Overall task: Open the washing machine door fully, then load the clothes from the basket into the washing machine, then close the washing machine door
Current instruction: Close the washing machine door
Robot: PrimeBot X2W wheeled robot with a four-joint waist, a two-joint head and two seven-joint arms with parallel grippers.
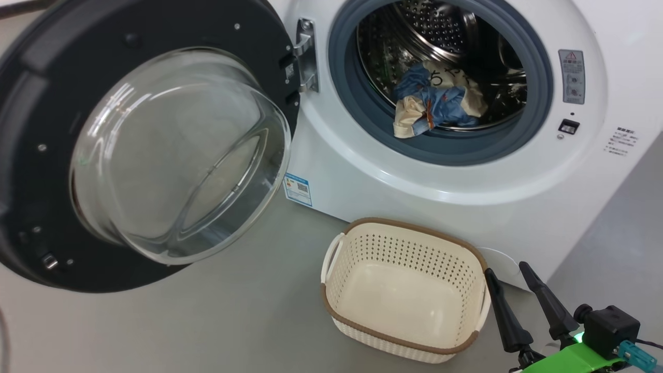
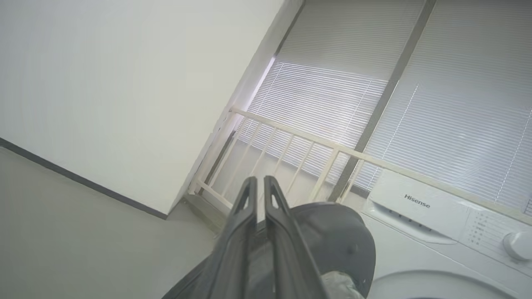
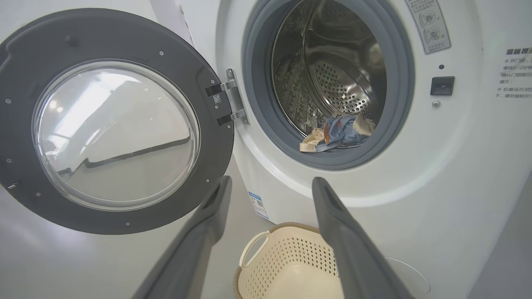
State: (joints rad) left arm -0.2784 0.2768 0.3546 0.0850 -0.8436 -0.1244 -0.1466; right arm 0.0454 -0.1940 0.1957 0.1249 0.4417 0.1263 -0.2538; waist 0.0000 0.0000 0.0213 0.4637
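So the washing machine point(image 1: 466, 197) is the big white front-loader. The left wrist view catches its top panel point(image 2: 415, 203) with the Hisense logo and a dial point(image 2: 517, 245), which the head view cuts off. The washing machine door point(image 1: 171, 155) hangs wide open on its hinge at the machine's left, glass bowl bulging out. The basket point(image 1: 404, 248) sits on the grey floor just in front of the machine, below the opening. The clothes point(image 1: 435, 101) are bunched at the front of the steel drum, blue piece over cream. The right gripper point(image 1: 506, 270) is just beside the basket's right end, fingers spread and holding nothing. The left gripper point(image 2: 259, 179) points up past the door's back, fingers nearly pressed together on nothing. The right wrist view also gets the little blue sticker point(image 3: 258, 204).
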